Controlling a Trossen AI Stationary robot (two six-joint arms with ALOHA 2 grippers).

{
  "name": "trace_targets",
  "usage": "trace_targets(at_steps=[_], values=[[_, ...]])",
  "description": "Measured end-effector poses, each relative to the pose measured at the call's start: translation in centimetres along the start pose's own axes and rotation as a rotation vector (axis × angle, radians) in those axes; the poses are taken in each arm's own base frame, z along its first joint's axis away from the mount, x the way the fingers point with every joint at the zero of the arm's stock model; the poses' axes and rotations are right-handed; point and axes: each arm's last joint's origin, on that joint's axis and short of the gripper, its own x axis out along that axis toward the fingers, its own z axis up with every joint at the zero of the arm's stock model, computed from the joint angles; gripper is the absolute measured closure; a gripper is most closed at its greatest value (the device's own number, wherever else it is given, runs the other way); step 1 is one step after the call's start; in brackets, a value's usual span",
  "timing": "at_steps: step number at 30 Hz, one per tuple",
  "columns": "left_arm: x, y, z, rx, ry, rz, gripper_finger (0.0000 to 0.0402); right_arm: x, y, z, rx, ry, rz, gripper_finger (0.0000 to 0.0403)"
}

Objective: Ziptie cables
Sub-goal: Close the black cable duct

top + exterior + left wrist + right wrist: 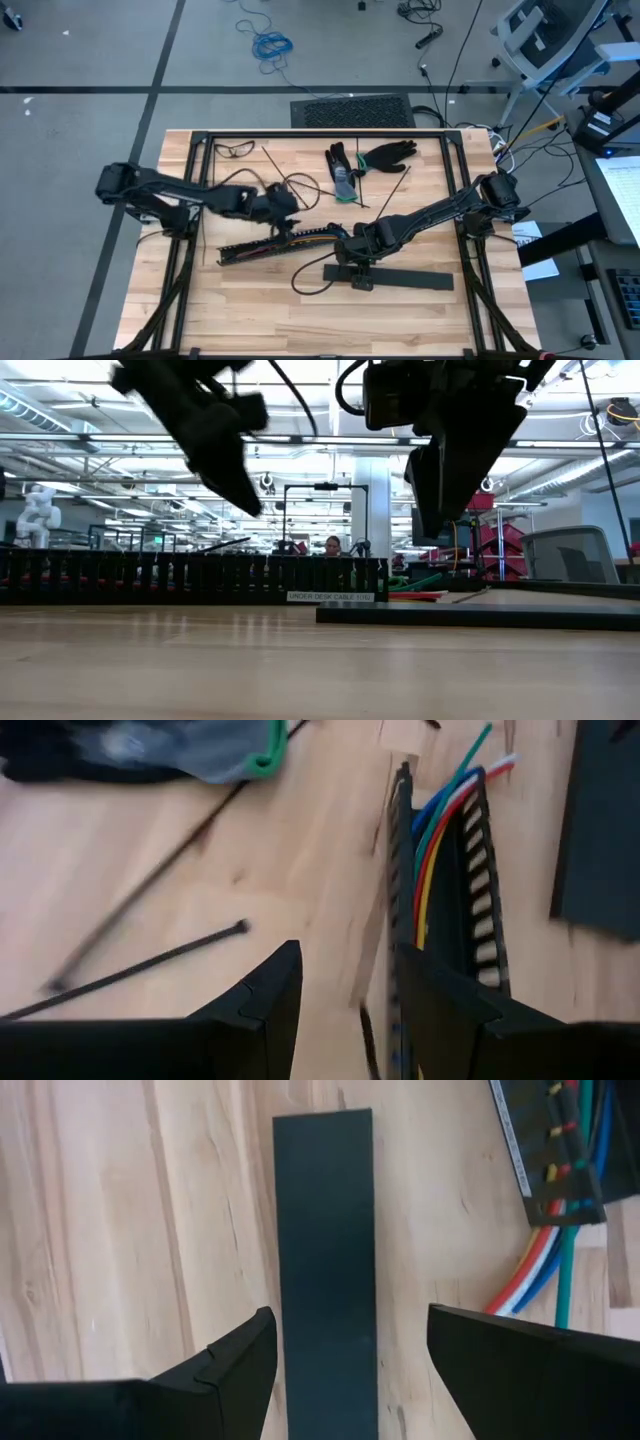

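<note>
The light wooden slatted surface (250,300) fills the centre of the high view, framed by a thin black rectangular rail. The long black slotted plastic cable channel (262,247) lies left of centre in the lower half of that view, running slightly uphill toward the right. The cables (437,830), a bundle of thin flexible wires in green, blue, white, red and yellow, lie inside this channel and emerge from its end near the picture's centre in the high view. The left gripper (283,205) sits just above the channel in the high view, left of centre; in the left wrist view its jaws stand apart with one finger over the channel wall, and nothing is seen clamped between them. The right gripper (352,245) is at the centre of the high view, beside the channel's right end; in the right wrist view its jaws stand wide, straddling the flat black rectangular cover strip (327,1270) without visibly touching it. That strip lies at lower centre-right of the high view. The zipties (130,968), thin straight dark plastic strips, lie loose on the surface; two show at the left of the left wrist view. A pair of black fabric gloves (385,153) rests at upper centre of the surface.
</note>
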Motion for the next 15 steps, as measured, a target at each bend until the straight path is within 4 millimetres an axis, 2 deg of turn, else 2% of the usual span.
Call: trace_targets(at_steps=[6,15], values=[[4.1,1.8,0.6,-0.114,-0.009,-0.164,0.0244,-0.6,0.3,-0.6,0.004,0.021,-0.011,0.0161],[7.9,2.2,-0.2,-0.143,-0.011,-0.09,0.0244,-4.0,1.1,-2.0,0.001,-0.044,-0.069,0.0161]])
